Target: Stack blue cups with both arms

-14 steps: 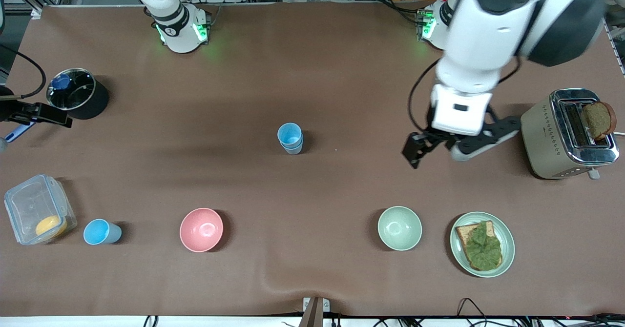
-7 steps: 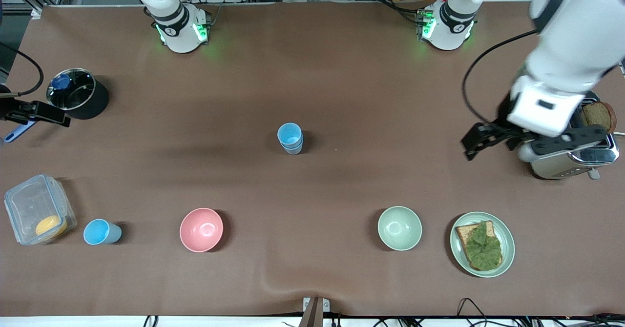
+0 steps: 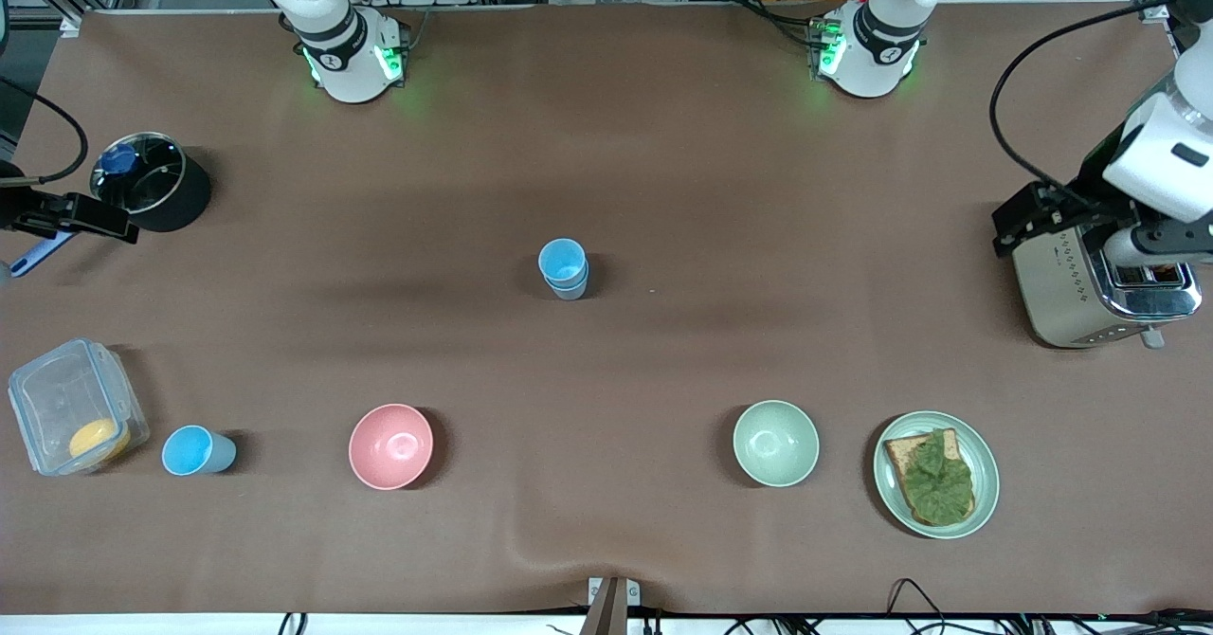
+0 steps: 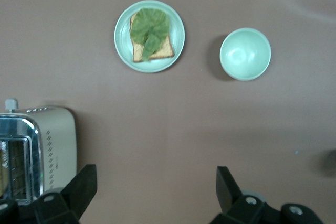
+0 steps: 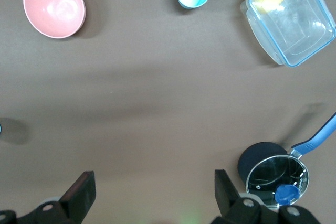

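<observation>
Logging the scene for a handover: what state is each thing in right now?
Stacked blue cups: nested, upright, mid-table.
Single blue cup: upright, unstacked.
Left gripper: open, empty, over toaster.
Right gripper: open, empty, beside pot.
Container: lid on.

1. Stacked blue cups (image 3: 564, 268): two small light-blue tapered tumblers, one nested in the other, upright, mouth up, brighter blue inside. They stand mid-worktop, well apart from everything else.
2. Single blue cup (image 3: 196, 450): same type, upright, mouth open, unstacked. It stands toward the right arm's end of the worktop, nearer the front camera than the stack, just beside the clear lidded container (image 3: 74, 407), near the pink bowl (image 3: 390, 445).
</observation>
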`<state>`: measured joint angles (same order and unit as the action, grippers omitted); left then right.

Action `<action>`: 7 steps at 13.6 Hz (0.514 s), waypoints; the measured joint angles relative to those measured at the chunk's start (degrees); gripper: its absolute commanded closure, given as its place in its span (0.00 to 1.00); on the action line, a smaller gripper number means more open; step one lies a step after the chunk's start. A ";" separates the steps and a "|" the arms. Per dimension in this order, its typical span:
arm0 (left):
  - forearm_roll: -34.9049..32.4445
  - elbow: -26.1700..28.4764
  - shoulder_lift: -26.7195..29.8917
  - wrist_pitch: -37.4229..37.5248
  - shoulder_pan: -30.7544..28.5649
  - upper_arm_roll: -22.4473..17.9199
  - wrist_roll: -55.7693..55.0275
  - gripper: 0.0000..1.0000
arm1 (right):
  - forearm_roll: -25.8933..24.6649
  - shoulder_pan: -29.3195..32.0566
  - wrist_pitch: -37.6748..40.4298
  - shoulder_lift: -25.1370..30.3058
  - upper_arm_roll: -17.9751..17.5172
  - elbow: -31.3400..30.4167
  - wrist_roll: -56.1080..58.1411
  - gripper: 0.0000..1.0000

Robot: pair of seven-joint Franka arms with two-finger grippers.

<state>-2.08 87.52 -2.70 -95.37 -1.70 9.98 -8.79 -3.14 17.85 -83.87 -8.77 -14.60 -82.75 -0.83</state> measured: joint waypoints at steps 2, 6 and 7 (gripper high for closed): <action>0.84 2.65 2.45 1.07 0.03 -0.70 0.40 0.00 | 0.01 0.01 -0.80 0.96 0.01 -1.44 -0.01 0.00; 1.98 3.80 3.76 2.29 0.06 -1.89 2.26 0.00 | 0.06 0.05 -1.20 2.31 0.04 -3.20 -0.02 0.00; 1.98 3.86 3.76 2.51 0.06 -2.14 2.54 0.00 | 0.06 0.06 -1.28 2.52 0.04 -3.45 -0.02 0.00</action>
<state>-0.10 91.38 1.06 -92.86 -1.65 7.85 -6.26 -3.08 17.90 -85.15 -6.25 -14.56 -86.20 -0.85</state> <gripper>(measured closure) 0.000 0.000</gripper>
